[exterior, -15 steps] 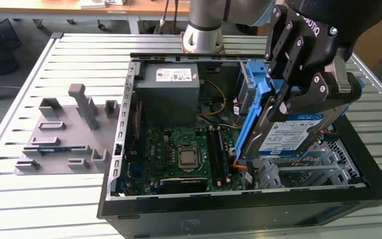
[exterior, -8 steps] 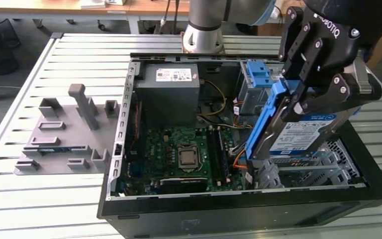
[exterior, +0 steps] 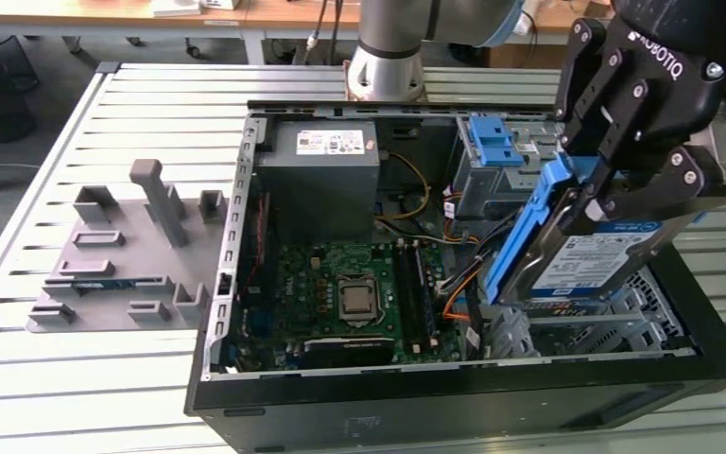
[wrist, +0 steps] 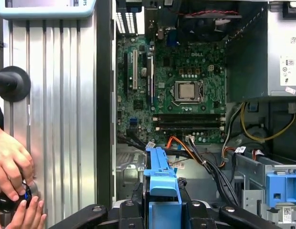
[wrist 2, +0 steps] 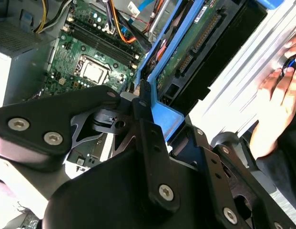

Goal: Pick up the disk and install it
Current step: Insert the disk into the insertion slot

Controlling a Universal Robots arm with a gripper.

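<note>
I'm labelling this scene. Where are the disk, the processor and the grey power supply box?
disk (exterior: 600, 261), exterior view, on its blue-and-white label.
processor (wrist: 188, 90), first wrist view, on its metal lid.
power supply box (exterior: 325, 194), exterior view, on its grey side.

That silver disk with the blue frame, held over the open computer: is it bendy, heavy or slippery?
Probably stiff: the disk hangs on edge from the gripper without sagging. Its metal body suggests fair weight for its size. The smooth blue frame might slip if held loosely.
</note>
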